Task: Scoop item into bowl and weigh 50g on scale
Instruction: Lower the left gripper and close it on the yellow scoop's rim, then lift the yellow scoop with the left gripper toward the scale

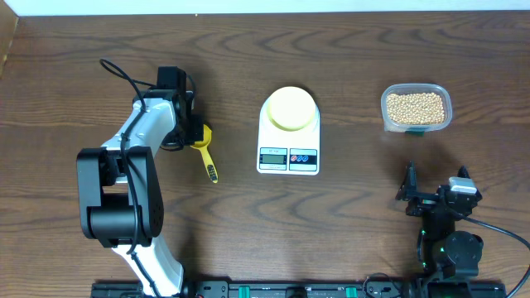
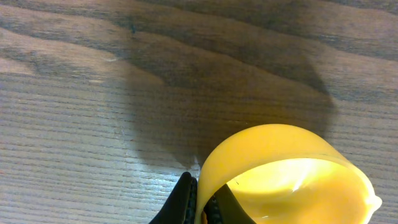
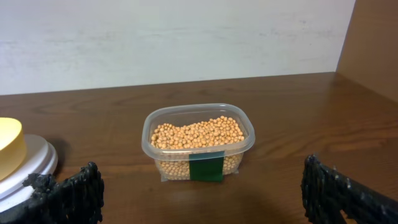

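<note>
The left fingers (image 2: 181, 200) are clamped together on the rim of the yellow scoop (image 2: 286, 177), one black finger inside the cup wall and one outside; in the left wrist view the cup fills the lower right corner above the wood grain of the table (image 2: 93, 112), and its shadow spreads across the boards behind it. From overhead the left arm (image 1: 145, 132) reaches out over the left part of the table and covers most of the scoop's cup; the handle juts out toward the near edge, its tip dark; whether the scoop rests on the table or is raised off it cannot be told.

The scale (image 1: 288, 153) sits in the middle of the table, its display and buttons facing the near edge; the bowl (image 1: 291, 108) stands on its platform, pale yellow and round; nothing can be made out inside it from above.

The beans (image 3: 198, 134) fill a clear tub (image 3: 245, 140) that stands well to the right of the scale, apart from it; a green label (image 3: 206, 167) is on the tub's near wall. The right fingers (image 3: 71, 193) stand wide apart and hold nothing; they are raised well above the table near its front edge, pointed at the tub, with the bowl and the scale's platform just showing at the left edge of the right wrist view.
</note>
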